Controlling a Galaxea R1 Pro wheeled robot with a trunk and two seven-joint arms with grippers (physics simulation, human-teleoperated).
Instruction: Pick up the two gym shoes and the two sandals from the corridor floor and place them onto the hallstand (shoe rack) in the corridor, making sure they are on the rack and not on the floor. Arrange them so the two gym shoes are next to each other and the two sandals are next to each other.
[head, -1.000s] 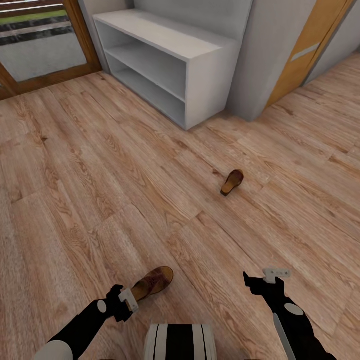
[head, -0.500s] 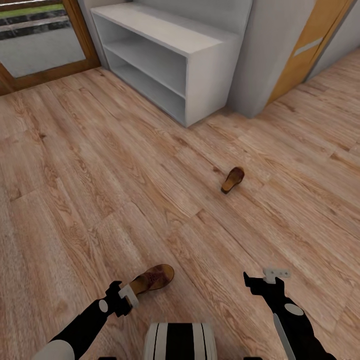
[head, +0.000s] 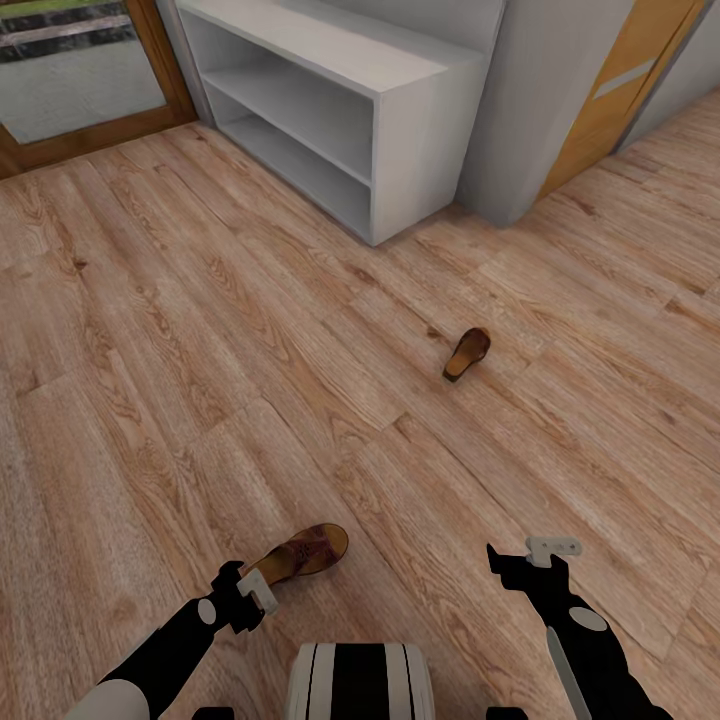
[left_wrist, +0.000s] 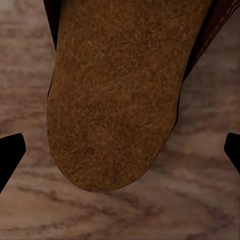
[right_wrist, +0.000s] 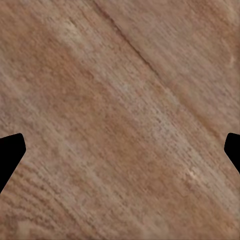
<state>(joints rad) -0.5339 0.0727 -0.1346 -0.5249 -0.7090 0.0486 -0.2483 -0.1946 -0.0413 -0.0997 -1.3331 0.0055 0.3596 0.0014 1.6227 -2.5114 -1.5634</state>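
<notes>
My left gripper (left_wrist: 120, 150) hangs jaws wide over the near sandal's (left_wrist: 115, 95) heel, straddling it for a grasp; my right gripper (right_wrist: 120, 150), also wide, faces bare corridor floor (right_wrist: 120, 100).

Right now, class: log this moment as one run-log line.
left gripper: open, over near sandal heel | right gripper: open, over bare floor | far sandal: on floor

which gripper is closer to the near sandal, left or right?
Left. The left gripper sits at the heel end of the near sandal, fingers open either side of its insole. The right gripper hangs over bare floor, well off to its side.
</notes>
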